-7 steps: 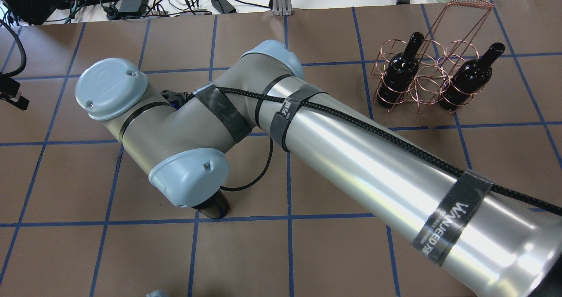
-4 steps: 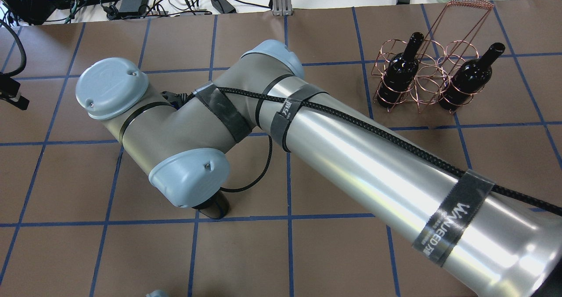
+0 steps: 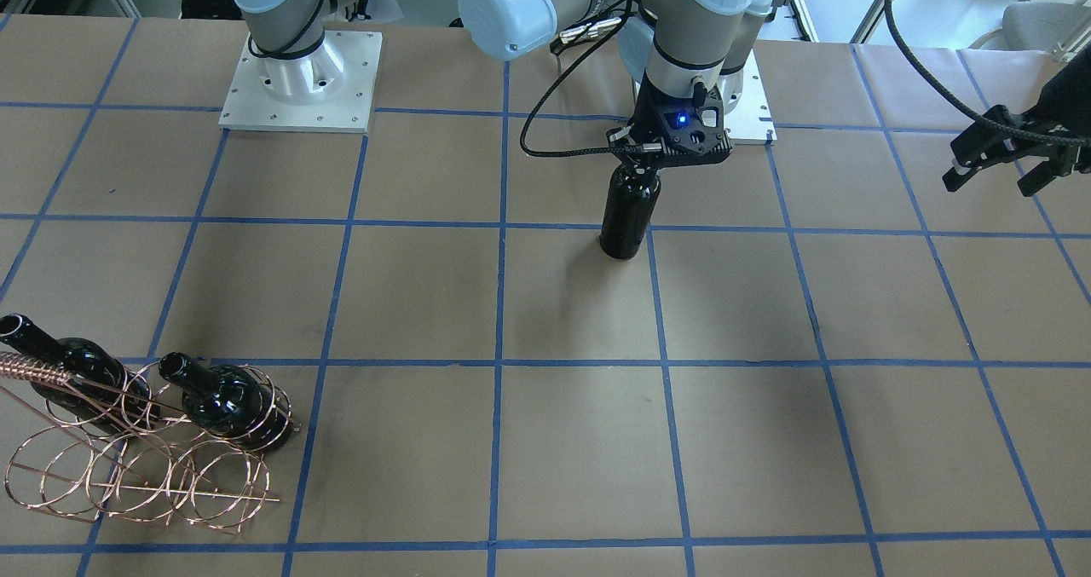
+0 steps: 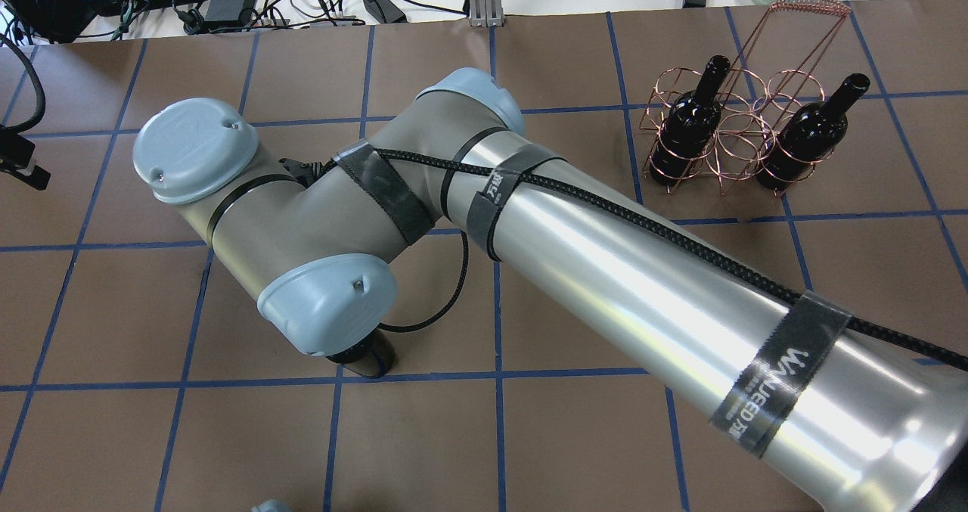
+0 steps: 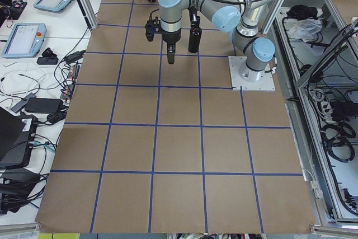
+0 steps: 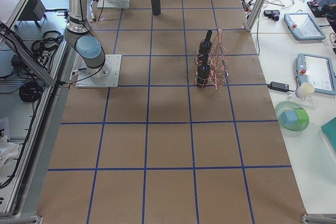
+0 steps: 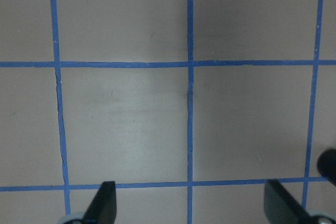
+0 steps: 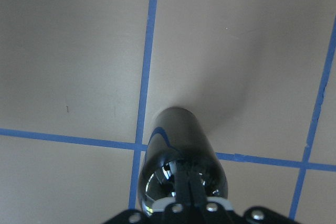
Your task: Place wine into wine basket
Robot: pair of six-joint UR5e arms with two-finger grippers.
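Wine (image 3: 629,210) upright directly beneath right tool (image 3: 637,162), the tool shut and empty

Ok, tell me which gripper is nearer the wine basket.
Right. The right gripper, shut and empty at a wine bottle, is central, with the wine basket off to the robot's right. The left gripper hangs open far out on the robot's left, much farther away.

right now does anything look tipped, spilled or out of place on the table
Nothing stands out. A bottle and a second bottle stand upright in the wine basket; the third wine bottle is upright, the right gripper shut and empty at its neck; the left gripper hangs open and empty. No spill shows.
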